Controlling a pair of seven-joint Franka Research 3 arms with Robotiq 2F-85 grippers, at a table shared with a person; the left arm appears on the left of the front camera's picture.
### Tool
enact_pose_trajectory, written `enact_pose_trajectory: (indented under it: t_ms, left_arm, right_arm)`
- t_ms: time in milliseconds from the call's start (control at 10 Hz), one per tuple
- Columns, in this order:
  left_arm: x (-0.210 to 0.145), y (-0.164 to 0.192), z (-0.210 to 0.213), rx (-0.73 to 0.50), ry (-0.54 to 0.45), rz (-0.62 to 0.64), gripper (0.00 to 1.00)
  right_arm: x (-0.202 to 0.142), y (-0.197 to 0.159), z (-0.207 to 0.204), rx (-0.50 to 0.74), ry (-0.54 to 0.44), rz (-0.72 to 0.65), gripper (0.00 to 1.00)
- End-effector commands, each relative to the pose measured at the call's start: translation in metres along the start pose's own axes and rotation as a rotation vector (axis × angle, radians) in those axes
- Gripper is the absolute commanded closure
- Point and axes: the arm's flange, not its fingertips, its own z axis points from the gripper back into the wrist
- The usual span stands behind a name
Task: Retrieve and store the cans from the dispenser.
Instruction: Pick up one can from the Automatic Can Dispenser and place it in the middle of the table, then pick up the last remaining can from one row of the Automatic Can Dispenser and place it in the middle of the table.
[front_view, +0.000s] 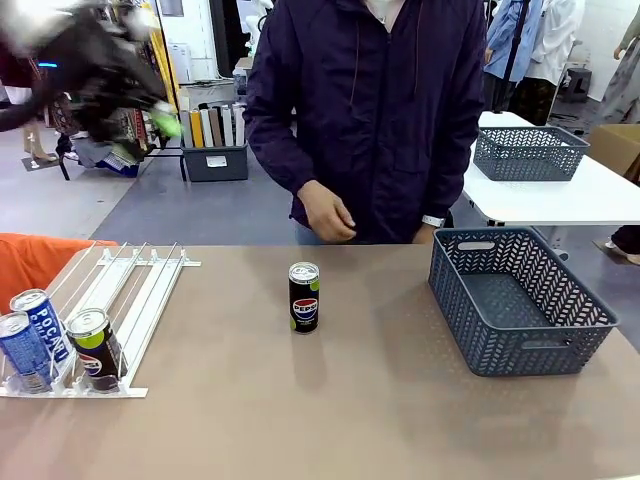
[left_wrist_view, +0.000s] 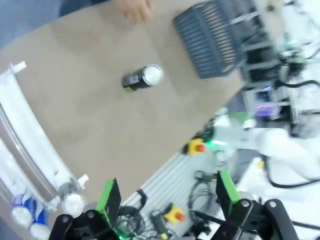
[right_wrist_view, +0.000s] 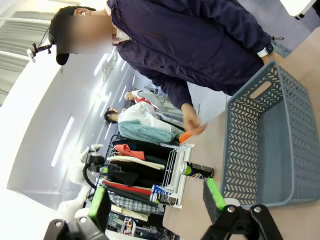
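With left end effector (left_wrist_view: 167, 197) and right end effector (right_wrist_view: 156, 200) wide open and empty, the upright can (front_view: 304, 297) should be gripped mid-body and lowered into the basket (front_view: 530, 352), rim avoided.

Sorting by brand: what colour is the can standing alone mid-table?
Black can, red-white-blue Pepsi logo; clearest in front view.

I work in a bright, open robotics lab: aluminium rails (left_wrist_view: 165, 172), loose cables (left_wrist_view: 202, 180) and a yellow emergency-stop button (left_wrist_view: 195, 146) edge my brown table (front_view: 250, 400), with a white table (front_view: 560, 205) carrying a mesh basket (front_view: 530, 152) and a clothes rack (right_wrist_view: 132, 172) beyond.
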Motion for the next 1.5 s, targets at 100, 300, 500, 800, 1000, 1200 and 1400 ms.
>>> enact_pose_trajectory:
  t_ms: [100,300,500,800,1000,1200,1400]
  left_arm:
    - [-0.124,0.115,0.073,-0.362,-0.204,0.103,0.0]
    - [-0.183,0.17,0.076,-0.515,-0.35,0.225,0.0]
    - [-0.188,0.161,0.092,-0.44,-0.293,0.191,0.0]
    - [-0.188,0.161,0.092,-0.44,-0.293,0.191,0.0]
    - [-0.188,0.161,0.092,-0.44,-0.293,0.191,0.0]
    - [-0.188,0.161,0.092,-0.44,-0.293,0.191,0.0]
    - [-0.188,0.161,0.092,-0.44,-0.293,0.191,0.0]
  right_arm:
    - [0.003,0.006,-0.002,0.021,-0.021,-0.018,0.0]
    - [0.003,0.006,-0.002,0.021,-0.021,-0.018,0.0]
    - [0.003,0.006,-0.002,0.021,-0.021,-0.018,0.0]
    - [0.003,0.006,-0.002,0.021,-0.021,-0.018,0.0]
    - [0.003,0.006,-0.002,0.021,-0.021,-0.018,0.0]
    - [0.003,0.006,-0.002,0.021,-0.021,-0.018,0.0]
    - [0.003,0.006,-0.002,0.021,-0.021,-0.018,0.0]
